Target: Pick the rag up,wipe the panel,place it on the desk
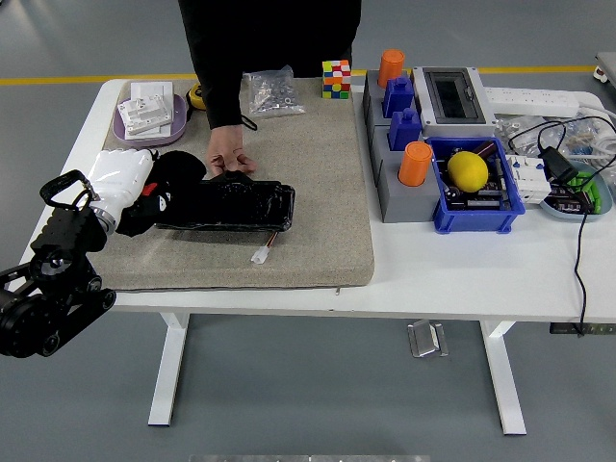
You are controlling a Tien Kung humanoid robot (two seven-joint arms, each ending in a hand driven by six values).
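A black panel (241,206) lies flat on the grey mat (318,183), left of centre. My left hand (154,195), white-backed on a black arm, sits at the panel's left end, shut on a black rag (179,169) bunched under its fingers. The rag rests on the panel's left end. A person in black stands at the far side; one of the person's hands (228,153) presses on the panel's far edge. My right arm does not show.
A small white connector (260,255) lies on the mat near the panel's front. At the back stand a purple tray (123,132), a bag of screws (269,91) and a colour cube (336,79). To the right are a grey box (390,192), orange cylinders (415,164), a blue bin (476,214) and cables (577,231).
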